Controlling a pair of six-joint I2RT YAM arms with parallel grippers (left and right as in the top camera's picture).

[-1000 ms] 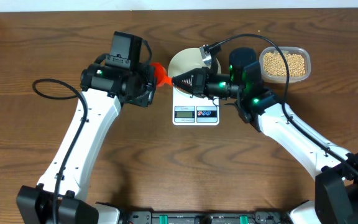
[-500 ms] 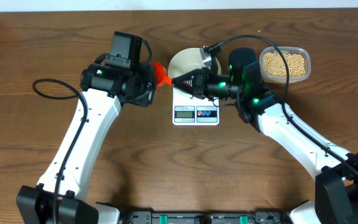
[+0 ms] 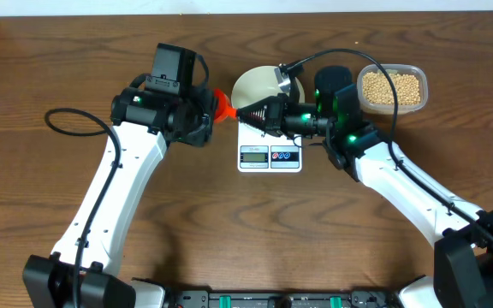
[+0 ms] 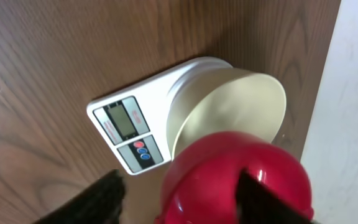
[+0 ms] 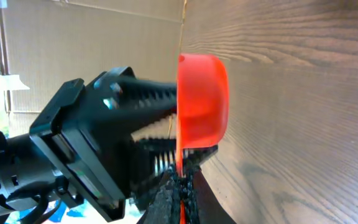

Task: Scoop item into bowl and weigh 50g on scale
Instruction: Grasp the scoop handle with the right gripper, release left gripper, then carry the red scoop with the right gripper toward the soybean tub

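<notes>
A red scoop (image 3: 221,104) hangs between my two grippers, left of the white bowl (image 3: 259,84) that stands on the white scale (image 3: 270,152). My right gripper (image 3: 243,110) is shut on the scoop's thin handle (image 5: 180,198). The scoop's cup (image 5: 201,102) faces my left gripper (image 3: 210,108). That gripper (image 4: 179,202) stands open, with the cup (image 4: 238,174) between its spread fingers. The bowl (image 4: 229,102) looks empty. The beans (image 3: 391,87) lie in a clear tub at the back right.
The clear tub (image 3: 418,73) sits just right of my right arm near the table's far edge. The scale's display and buttons (image 4: 129,127) face the near side. A black cable (image 3: 67,115) loops off my left arm, above the table.
My left gripper's jaws have spread apart off the scoop's cup. My right gripper has closed fully on the handle. Neither arm has shifted noticeably.
</notes>
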